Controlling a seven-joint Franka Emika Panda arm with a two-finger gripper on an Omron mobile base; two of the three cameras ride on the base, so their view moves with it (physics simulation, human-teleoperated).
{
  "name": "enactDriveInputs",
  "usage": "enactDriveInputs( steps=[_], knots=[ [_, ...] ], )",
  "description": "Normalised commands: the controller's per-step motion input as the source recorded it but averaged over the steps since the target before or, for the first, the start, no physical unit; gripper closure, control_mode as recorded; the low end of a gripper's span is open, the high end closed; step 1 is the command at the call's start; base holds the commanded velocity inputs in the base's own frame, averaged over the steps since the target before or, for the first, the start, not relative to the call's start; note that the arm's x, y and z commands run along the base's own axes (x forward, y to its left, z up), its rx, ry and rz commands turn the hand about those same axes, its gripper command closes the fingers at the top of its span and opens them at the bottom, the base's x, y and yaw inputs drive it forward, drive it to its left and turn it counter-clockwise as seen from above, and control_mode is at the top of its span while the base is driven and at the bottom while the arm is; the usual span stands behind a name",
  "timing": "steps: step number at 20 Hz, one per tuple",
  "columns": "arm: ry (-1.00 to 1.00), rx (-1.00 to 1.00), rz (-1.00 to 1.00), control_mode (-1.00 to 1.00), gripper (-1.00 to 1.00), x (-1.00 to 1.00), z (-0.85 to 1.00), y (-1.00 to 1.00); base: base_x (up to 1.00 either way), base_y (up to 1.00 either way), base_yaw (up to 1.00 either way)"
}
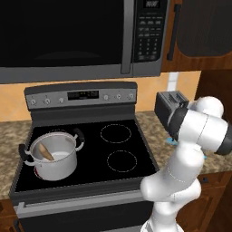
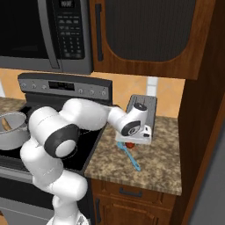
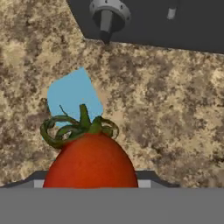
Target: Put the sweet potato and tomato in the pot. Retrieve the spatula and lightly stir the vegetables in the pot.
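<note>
- The tomato (image 3: 90, 159) is held between the gripper's fingers just above the speckled granite counter (image 3: 175, 113), red with a curled green stem on top, right at the bottom centre of the hand view, close under the hand.
- In the right base view a bit of the tomato (image 2: 130, 145) shows beneath the hand, so the gripper (image 2: 132, 141) is directly over it; the finger tips themselves are hidden there, but the jaws are closed on the fruit.
- The spatula (image 3: 72, 94) lies flat on the counter just behind the tomato, its blue blade partly covered by the fruit; its thin handle (image 2: 133, 160) runs out toward the counter's front edge.
- A toaster (image 2: 143, 113) stands behind the hand on the same counter.
- The sweet potato (image 1: 45, 151) leans tilted inside the pot (image 1: 54, 156), which rests on the stove's (image 1: 131, 149) front left burner, well apart from the tomato.
</note>
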Motion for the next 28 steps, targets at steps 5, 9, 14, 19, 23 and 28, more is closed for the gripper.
enactDriveInputs(
  steps=[5, 9, 14, 19, 23, 28],
  knots=[
    [-0.01, 0.13, 0.12, -1.0, 1.0, -0.75, 0.97, 0.61, 0.0, 0.0, 0.0],
    [0.0, 0.14, 0.13, -1.0, 1.0, -0.72, 1.0, 0.74, 0.0, 0.0, 0.0],
    [0.0, 0.05, 0.13, -1.0, 1.0, -0.63, 1.0, 0.92, 0.0, 0.0, 0.0],
    [-0.02, 0.01, 0.07, -1.0, 1.0, -0.6, 0.62, 1.0, 0.0, 0.0, 0.0],
    [0.0, 0.02, 0.06, -1.0, 1.0, -0.36, 0.51, 1.0, 0.0, 0.0, 0.0],
    [0.0, 0.0, 0.01, -1.0, 1.0, -0.03, 0.72, 1.0, 0.0, 0.0, 0.0]
  ],
)
